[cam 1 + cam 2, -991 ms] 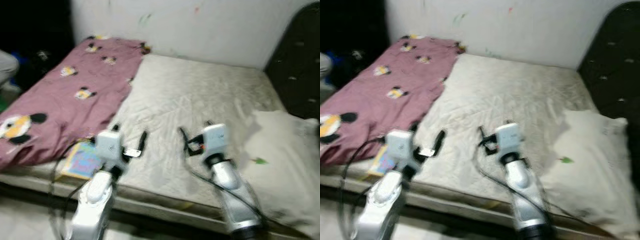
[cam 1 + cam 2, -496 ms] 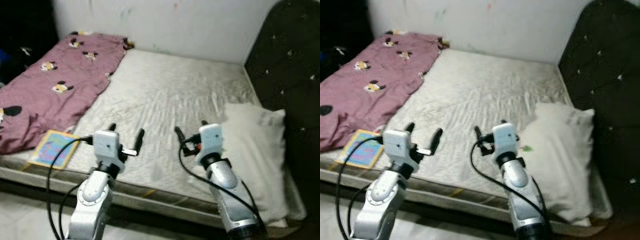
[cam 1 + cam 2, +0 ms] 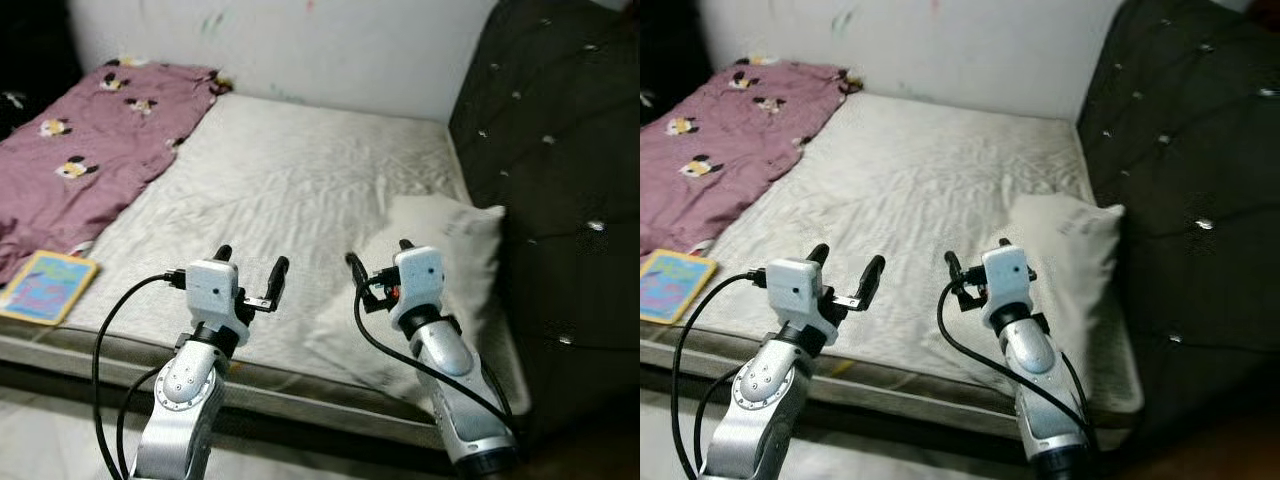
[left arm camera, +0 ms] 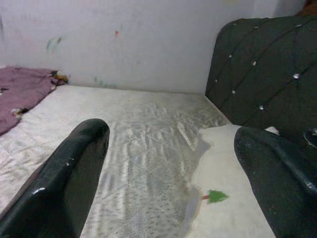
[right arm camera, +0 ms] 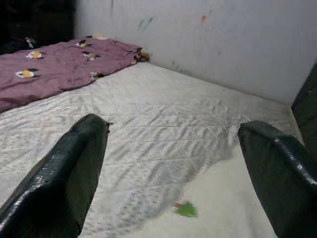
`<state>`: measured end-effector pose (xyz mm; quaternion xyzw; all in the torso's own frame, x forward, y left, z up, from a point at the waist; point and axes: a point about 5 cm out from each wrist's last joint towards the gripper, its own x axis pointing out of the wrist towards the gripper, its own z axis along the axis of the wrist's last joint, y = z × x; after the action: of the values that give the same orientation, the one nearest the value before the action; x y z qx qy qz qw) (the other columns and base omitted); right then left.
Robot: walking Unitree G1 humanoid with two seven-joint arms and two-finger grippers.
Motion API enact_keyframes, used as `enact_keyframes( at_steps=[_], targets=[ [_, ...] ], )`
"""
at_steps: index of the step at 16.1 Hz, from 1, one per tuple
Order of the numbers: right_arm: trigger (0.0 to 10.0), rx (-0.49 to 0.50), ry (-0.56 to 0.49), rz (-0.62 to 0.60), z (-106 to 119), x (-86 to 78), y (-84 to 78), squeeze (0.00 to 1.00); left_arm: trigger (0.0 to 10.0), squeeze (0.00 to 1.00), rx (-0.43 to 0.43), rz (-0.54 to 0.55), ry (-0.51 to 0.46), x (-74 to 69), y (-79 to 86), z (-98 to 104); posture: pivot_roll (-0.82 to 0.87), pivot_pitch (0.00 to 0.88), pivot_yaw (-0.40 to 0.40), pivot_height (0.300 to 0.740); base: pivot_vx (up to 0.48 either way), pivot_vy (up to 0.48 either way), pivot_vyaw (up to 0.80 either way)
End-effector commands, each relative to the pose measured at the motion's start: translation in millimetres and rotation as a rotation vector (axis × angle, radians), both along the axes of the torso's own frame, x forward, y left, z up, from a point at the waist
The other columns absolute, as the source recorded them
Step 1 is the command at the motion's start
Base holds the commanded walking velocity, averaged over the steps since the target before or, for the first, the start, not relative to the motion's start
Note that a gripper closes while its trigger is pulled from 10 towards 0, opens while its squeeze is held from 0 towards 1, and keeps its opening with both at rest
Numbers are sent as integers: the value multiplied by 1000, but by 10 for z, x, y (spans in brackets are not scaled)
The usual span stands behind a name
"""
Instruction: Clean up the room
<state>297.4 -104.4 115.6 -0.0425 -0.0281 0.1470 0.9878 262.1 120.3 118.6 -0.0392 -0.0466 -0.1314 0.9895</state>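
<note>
We hold left gripper (image 3: 250, 275) and right gripper (image 3: 377, 266) spread wide, empty, above the grey quilted mattress (image 3: 280, 190). White pillow (image 3: 440, 250) at 3 o'clock; mauve printed blanket (image 3: 90, 140) at 10; colourful book (image 3: 45, 287) at 9.

I log: mattress (image 3: 300, 190), off-white, quilted diamond stitching. Blanket (image 3: 80, 150), mauve-pink with black, white and yellow cartoon figures. Pillow (image 3: 430, 260), cream with one small green mark. Book (image 3: 40, 288), blue and yellow cover. Headboard (image 3: 560, 150), black, tufted.
</note>
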Motion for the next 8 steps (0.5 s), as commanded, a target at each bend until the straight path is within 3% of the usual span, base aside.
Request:
enact_keyframes(
  at_steps=[1,2,8],
  targets=[
    [10000,-9,6,-24,-10,5,-102,0,10000,0,-4,-24,-13,10,-81,31,-80,0,-49,740,0,-337,-519],
    [10000,-9,6,-23,-12,6,-100,0,10000,0,-4,-25,-16,10,-81,33,-80,0,-49,740,0,-285,0],
    [10000,-13,6,-17,-19,12,-91,0,10000,0,-9,-47,-35,12,-99,53,-79,0,-48,740,0,0,0]
  ],
)
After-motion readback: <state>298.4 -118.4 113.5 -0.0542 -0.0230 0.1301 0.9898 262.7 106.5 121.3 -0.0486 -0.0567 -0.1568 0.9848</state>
